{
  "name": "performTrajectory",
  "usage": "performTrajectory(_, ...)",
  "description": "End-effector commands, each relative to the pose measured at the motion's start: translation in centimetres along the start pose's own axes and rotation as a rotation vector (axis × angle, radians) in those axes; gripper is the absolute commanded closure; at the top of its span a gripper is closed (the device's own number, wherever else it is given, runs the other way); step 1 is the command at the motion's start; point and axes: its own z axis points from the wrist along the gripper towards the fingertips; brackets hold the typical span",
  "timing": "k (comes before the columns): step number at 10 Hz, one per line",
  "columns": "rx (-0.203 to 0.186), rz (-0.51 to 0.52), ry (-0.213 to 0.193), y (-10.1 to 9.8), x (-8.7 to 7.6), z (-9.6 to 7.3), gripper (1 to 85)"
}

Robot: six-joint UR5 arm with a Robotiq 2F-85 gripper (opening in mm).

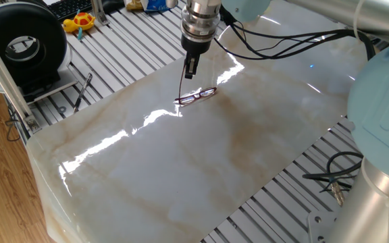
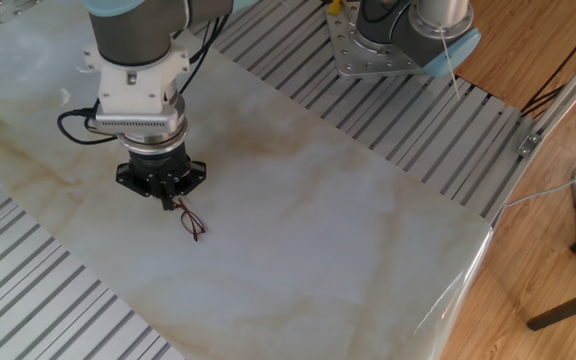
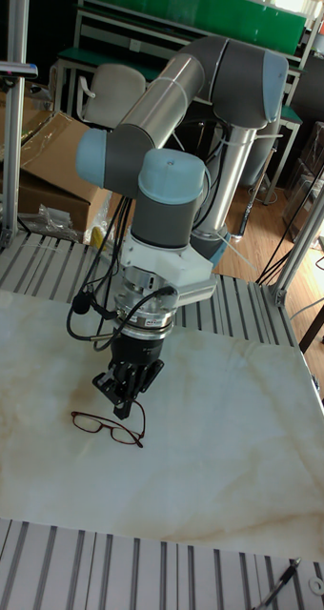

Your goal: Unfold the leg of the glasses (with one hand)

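The glasses (image 1: pixel 198 95) lie on the pale marble slab (image 1: pixel 181 169), a thin dark reddish wire frame with clear lenses. My gripper (image 1: pixel 190 73) hangs just above and behind them, pointing down with its black fingers close together. A slim leg (image 1: pixel 183 89) runs from the frame's left end up to the fingertips, and the fingers look shut beside it. In the other fixed view the gripper (image 2: pixel 171 204) sits at the upper left of the glasses (image 2: pixel 193 223). From the tall fixed view the gripper (image 3: pixel 124 411) stands right over the frame (image 3: pixel 97 423).
A black round device (image 1: pixel 22 44), a yellow toy (image 1: pixel 80 21) and a black pen-like tool (image 1: pixel 83 91) lie on the slatted table left of the slab. Loose cables (image 1: pixel 333 175) lie at the right. My arm's own base (image 2: pixel 398 35) stands beyond the slab's far edge.
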Motion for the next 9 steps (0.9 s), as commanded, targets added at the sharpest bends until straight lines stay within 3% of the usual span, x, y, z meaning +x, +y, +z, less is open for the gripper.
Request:
performTrajectory(1,0.004,0.001,-0.002,-0.4,0.4,0.0,73.3)
performTrajectory(4,0.01,-0.013,0.005,-0.8,1.2,0.1,70.7)
performTrajectory(7,0.008,-0.028,-0.01,-1.1,1.8,0.6,56.7)
performTrajectory(9,0.004,-0.037,-0.016,-1.1,2.2,0.8,54.3)
